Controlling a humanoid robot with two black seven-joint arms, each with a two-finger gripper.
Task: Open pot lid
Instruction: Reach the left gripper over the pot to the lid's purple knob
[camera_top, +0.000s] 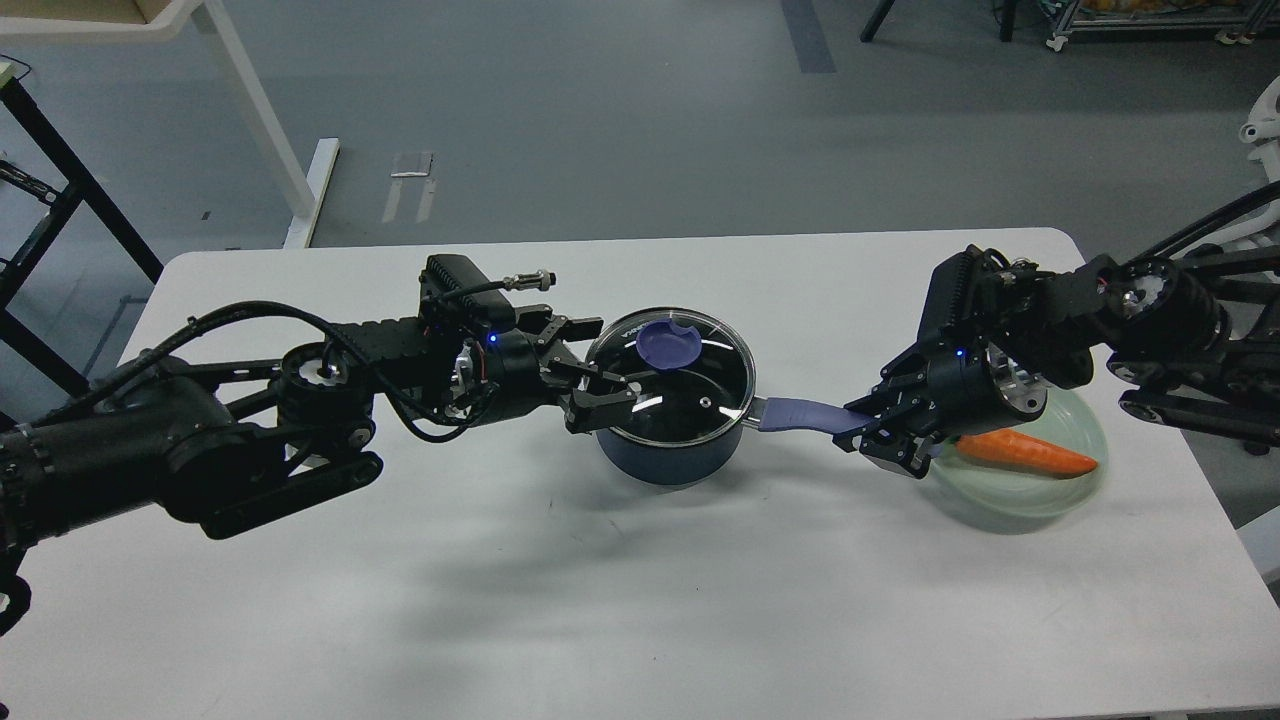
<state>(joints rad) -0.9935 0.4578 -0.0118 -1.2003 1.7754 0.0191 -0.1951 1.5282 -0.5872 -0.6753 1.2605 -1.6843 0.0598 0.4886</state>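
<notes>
A dark blue pot (662, 462) stands mid-table with its glass lid (690, 395) on; the lid has a purple knob (668, 347). The pot's purple handle (800, 412) points right. My right gripper (868, 428) is shut on the end of that handle. My left gripper (592, 366) is open, low over the table at the lid's left rim. One finger (572, 328) is behind the rim and one (605, 400) is in front. It is left of the knob, not on it.
A pale green plate (1000, 515) with an orange carrot (1025, 455) lies right of the pot, partly under my right gripper. The white table (640, 600) ends near the plate on the right. A table leg (265, 120) stands on the floor beyond, far left.
</notes>
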